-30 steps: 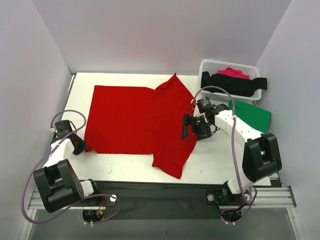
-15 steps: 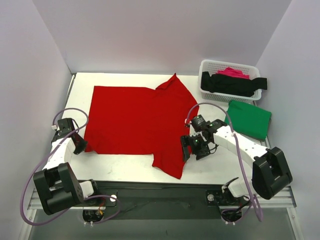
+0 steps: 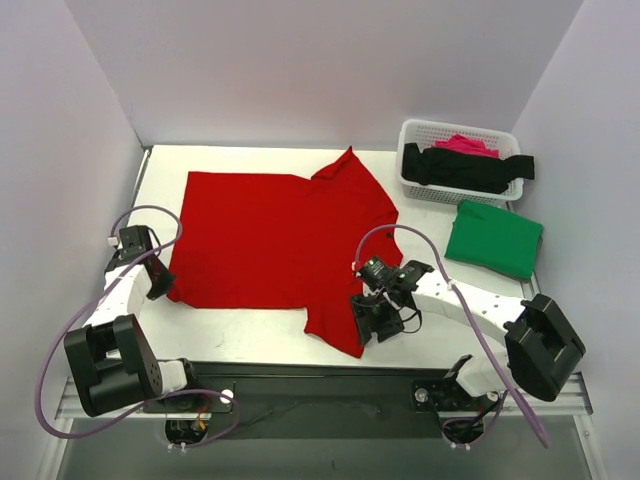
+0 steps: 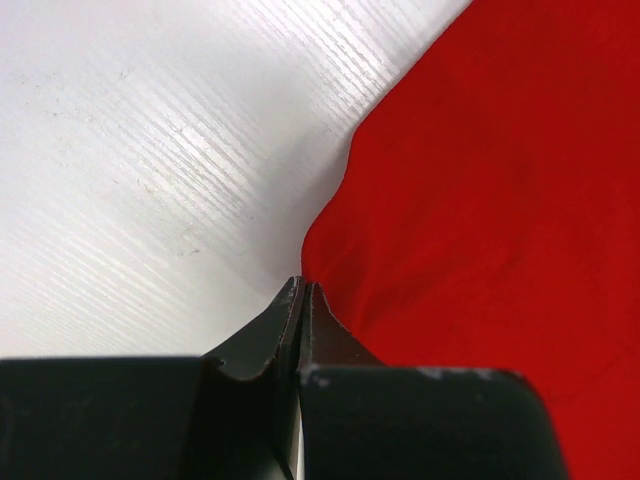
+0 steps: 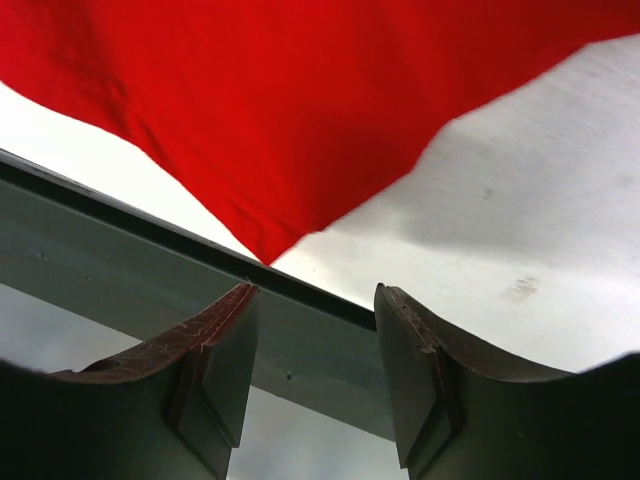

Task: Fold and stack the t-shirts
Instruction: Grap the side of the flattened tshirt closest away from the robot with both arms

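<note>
The red t-shirt (image 3: pixel 270 235) lay flat, its fold not started. The left gripper (image 3: pixel 162 290) sat together at its 8 o'clock corner. The right gripper (image 3: pixel 369 327), apart, should next pinch the 5 o'clock sleeve (image 3: pixel 340 322).

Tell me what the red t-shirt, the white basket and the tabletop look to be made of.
Red t-shirt: soft matte cloth, probably cotton knit; it lies limp with soft creases.
Basket: rigid white plastic, apparently moulded; its wall is an open lattice.
Table: white sheet with a slight sheen and fine parallel ribs, likely corrugated plastic or laminate; the look leaves it open.
</note>
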Tool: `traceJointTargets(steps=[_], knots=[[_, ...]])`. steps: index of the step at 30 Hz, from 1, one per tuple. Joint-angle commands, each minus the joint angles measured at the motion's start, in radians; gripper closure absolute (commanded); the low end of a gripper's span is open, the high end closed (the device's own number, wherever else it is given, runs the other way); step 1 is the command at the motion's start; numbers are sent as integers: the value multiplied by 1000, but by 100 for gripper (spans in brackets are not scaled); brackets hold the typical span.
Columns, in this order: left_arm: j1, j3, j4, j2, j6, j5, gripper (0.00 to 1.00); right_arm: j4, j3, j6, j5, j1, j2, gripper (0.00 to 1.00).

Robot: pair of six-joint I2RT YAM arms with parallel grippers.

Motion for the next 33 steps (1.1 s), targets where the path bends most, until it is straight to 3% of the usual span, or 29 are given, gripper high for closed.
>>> traceJointTargets(steps=[1,14,26,33], knots=[[-11,47,-8,16,30,-24,100,36,-4,70,42,41,-11,51],[-27,72,-33,51,76,-47,100,125,-30,127,66,140,95,61],[-25,95,-39,88,93,-35,100,104,-31,179,109,187,150,70],[-24,96,-39,94,96,-30,100,90,-24,185,112,192,191,91]])
